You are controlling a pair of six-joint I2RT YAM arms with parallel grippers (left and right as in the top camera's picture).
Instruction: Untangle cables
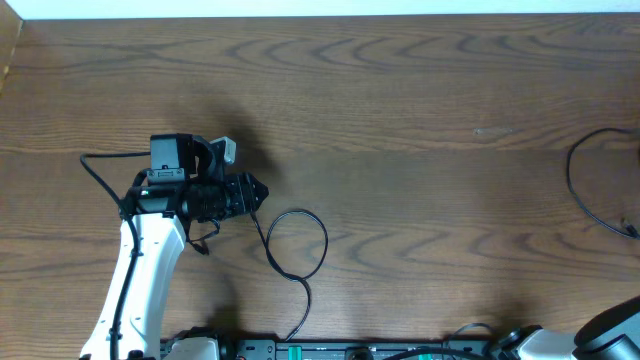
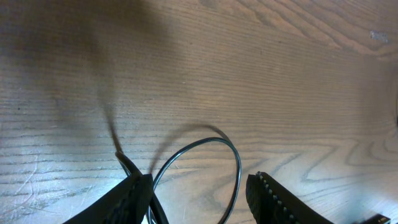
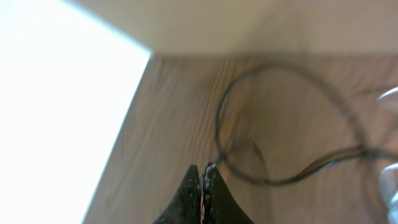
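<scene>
A thin black cable lies on the wooden table in a loose loop, with its tail running to the front edge. My left gripper sits just left of the loop. In the left wrist view the left gripper is open, well above the table, and the black cable's loop lies between the fingers, one strand passing by the left finger. A second black cable curves at the right edge and shows blurred in the right wrist view. My right gripper is shut, with nothing seen in it. No white cable shows clearly.
The wooden table has a pale wall along its far edge. The right arm pokes in at the front right corner. A pale blurred shape sits at the right edge of the right wrist view. The table edge runs along the left of that view.
</scene>
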